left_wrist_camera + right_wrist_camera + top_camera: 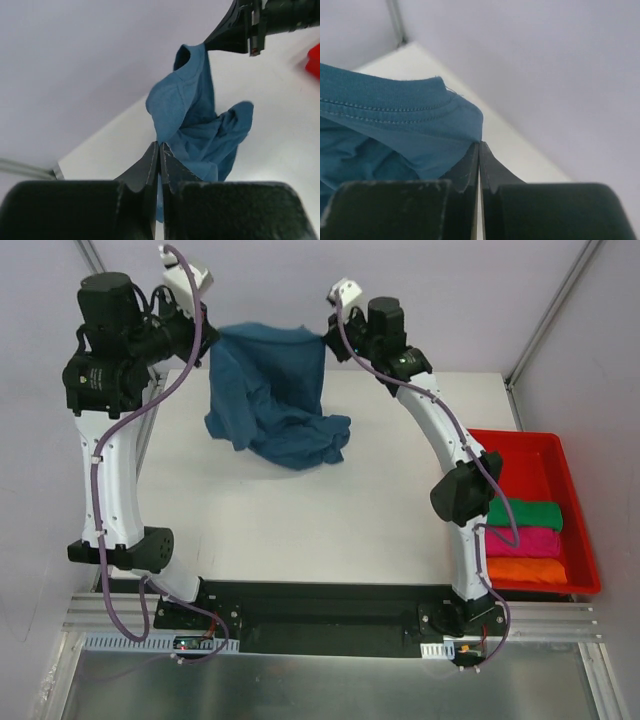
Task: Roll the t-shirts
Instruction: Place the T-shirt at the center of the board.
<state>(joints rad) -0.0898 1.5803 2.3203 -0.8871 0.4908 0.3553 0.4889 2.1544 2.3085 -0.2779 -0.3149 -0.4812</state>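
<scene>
A dark teal-blue t-shirt (268,390) hangs in the air between my two grippers at the far side of the table, its lower part bunched on the tabletop. My left gripper (213,337) is shut on its left upper edge; in the left wrist view the fabric (187,117) runs from the closed fingertips (160,146) to the right gripper. My right gripper (322,338) is shut on the right upper edge; in the right wrist view the stitched hem (395,120) meets the closed tips (479,144). Rolled green (524,513), magenta-pink (524,539) and orange (522,569) t-shirts lie in the bin.
A red plastic bin (572,502) stands at the right edge of the white table (300,530). Grey walls and frame posts close in the back and sides. A black rail with the arm bases runs along the near edge.
</scene>
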